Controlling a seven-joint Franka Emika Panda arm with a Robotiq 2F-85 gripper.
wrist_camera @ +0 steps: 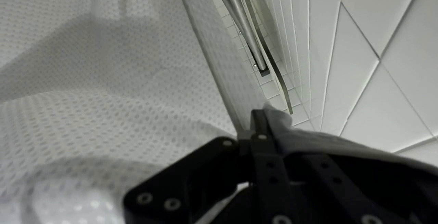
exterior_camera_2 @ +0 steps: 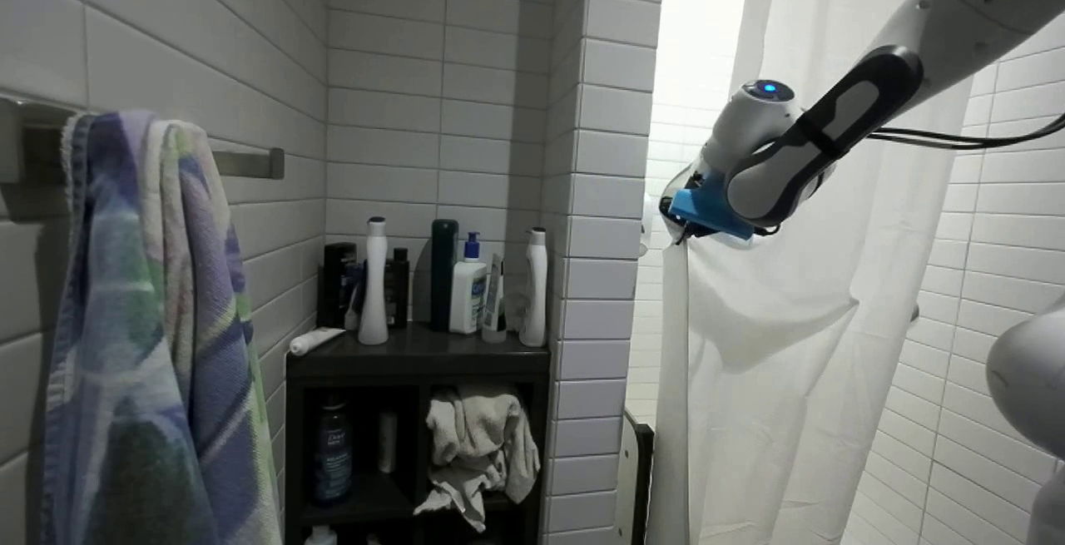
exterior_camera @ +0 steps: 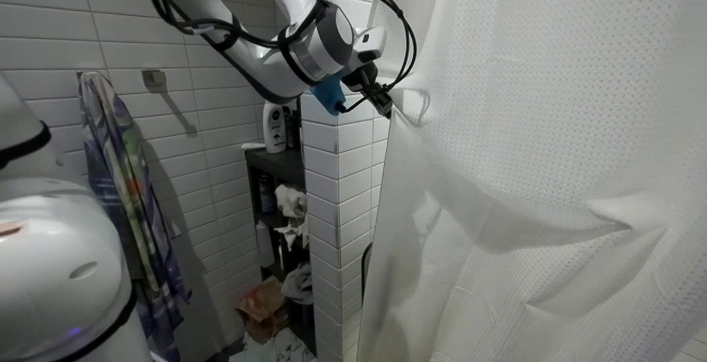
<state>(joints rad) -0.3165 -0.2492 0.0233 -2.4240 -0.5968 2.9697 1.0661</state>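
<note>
White tiled walls (exterior_camera_2: 491, 75) stood behind as, beside a pillar (exterior_camera_2: 599, 295), the gripper (exterior_camera: 389, 111) clenched the edge of a shower curtain (exterior_camera: 525, 146), whose thin, strained fabric might have slipped from that small pinch under a harder pull.

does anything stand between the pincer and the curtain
Nothing visible does: the pincer is shut directly on the curtain, near its edge. The wall is off to the side, not between the two.
</note>
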